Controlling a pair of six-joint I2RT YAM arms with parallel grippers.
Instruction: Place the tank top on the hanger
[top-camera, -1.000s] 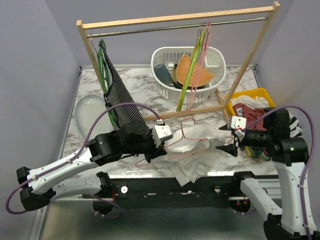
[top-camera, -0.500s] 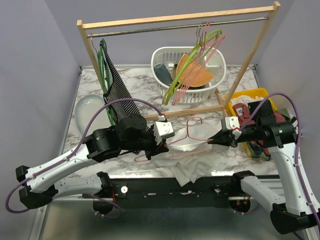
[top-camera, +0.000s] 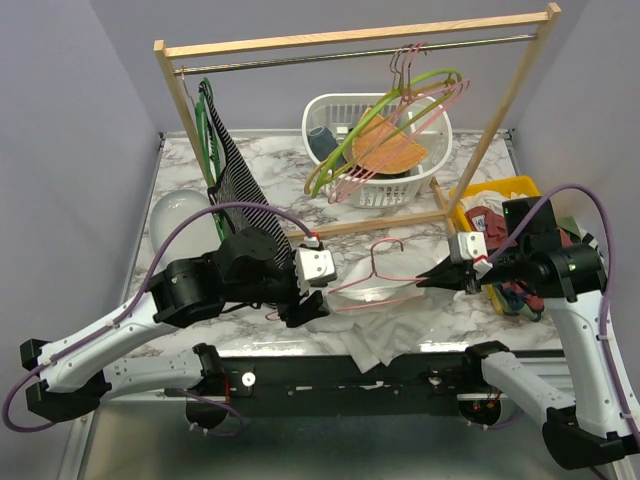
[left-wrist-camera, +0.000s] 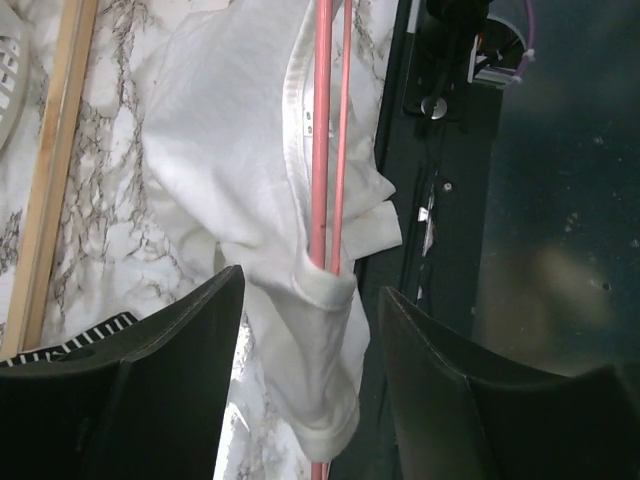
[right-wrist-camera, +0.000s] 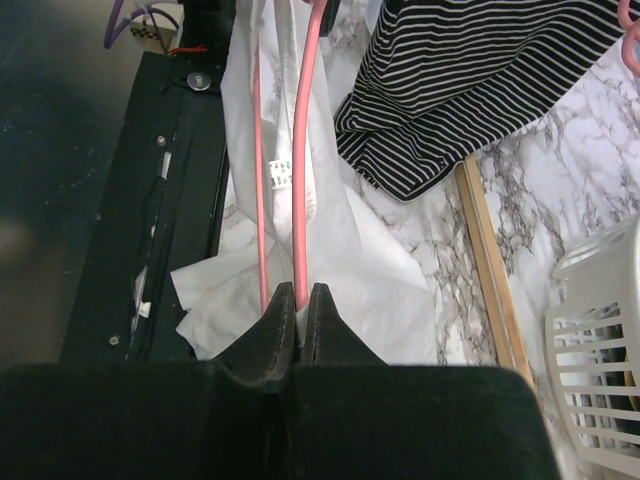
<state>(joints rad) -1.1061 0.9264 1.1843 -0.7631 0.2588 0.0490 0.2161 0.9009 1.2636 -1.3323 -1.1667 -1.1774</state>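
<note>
The pink wire hanger (top-camera: 375, 275) is held level with the white tank top (top-camera: 400, 320) hanging from it above the table's near edge. My right gripper (top-camera: 425, 283) is shut on the hanger's right end; in the right wrist view the hanger (right-wrist-camera: 305, 150) runs straight out from the closed right gripper (right-wrist-camera: 299, 290) over the tank top (right-wrist-camera: 340, 250). My left gripper (top-camera: 300, 305) is open at the hanger's left end. In the left wrist view a strap of the tank top (left-wrist-camera: 230, 130) hangs over the hanger (left-wrist-camera: 322, 150) between the spread fingers (left-wrist-camera: 170, 380), untouched.
A wooden rack (top-camera: 350, 40) spans the back, with a lime-green hanger (top-camera: 385, 110) and pink ones swinging on its rail. A striped garment (top-camera: 235, 190) hangs at the left. A white basket (top-camera: 435, 120) and a yellow bin (top-camera: 510, 190) of clothes stand behind.
My right gripper came in and shut on the hanger's right end. My left gripper has just opened, letting go of the left end. The hangers on the rail have swung higher.
</note>
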